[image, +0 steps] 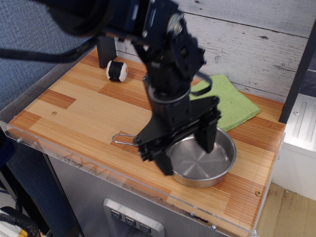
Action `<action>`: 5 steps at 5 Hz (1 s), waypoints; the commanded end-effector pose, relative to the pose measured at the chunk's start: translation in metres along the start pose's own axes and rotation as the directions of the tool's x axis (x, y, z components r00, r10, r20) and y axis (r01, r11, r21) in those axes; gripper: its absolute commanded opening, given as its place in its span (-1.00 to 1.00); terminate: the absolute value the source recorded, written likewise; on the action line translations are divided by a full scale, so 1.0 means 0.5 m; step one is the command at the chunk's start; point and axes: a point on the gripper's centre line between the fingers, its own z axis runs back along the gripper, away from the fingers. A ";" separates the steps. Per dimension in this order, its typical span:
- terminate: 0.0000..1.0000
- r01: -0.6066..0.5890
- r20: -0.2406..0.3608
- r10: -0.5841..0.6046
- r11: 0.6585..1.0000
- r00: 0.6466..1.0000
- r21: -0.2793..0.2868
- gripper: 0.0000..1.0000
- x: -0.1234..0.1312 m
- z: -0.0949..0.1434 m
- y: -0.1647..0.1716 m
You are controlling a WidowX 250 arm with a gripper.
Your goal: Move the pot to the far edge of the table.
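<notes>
**Observation.image: open gripper straddling the pot's near-left rim**

Observation.image view, looking down at the table (74, 106) from a front corner. Pot (207, 160) sitting in the lower right of centre, close to the near acrylic-rimmed edge, upright and flat on the wood. Wire-loop handle poking out to the left, mostly hidden behind the arm. Gripper (190, 153) lowered over the pot's left side, jaws spread wide: one finger (164, 163) outside the rim at lower left, the other (210, 138) hanging inside the bowl toward its upper part. Whether either finger touches the metal, cannot tell. Nothing clamped between them.

Green cloth (232, 106) spread flat at the upper right of the tabletop, just beyond the pot, against the whitewashed plank wall. Black-and-white ball (116, 70) in the upper left of the frame, beside a dark post. Black arm and cables filling the top centre, blocking the middle of the tabletop.
</notes>
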 end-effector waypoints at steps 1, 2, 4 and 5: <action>-1.00 0.027 0.048 -0.028 0.999 0.998 0.018 1.00 0.013 -0.013 0.038; -1.00 -0.013 0.081 0.013 1.000 0.997 0.006 1.00 0.043 -0.027 0.045; -1.00 -0.050 0.091 0.051 0.999 0.995 -0.015 1.00 0.077 -0.039 0.031; -1.00 -0.039 0.083 0.039 0.999 0.996 -0.001 1.00 0.076 -0.060 0.029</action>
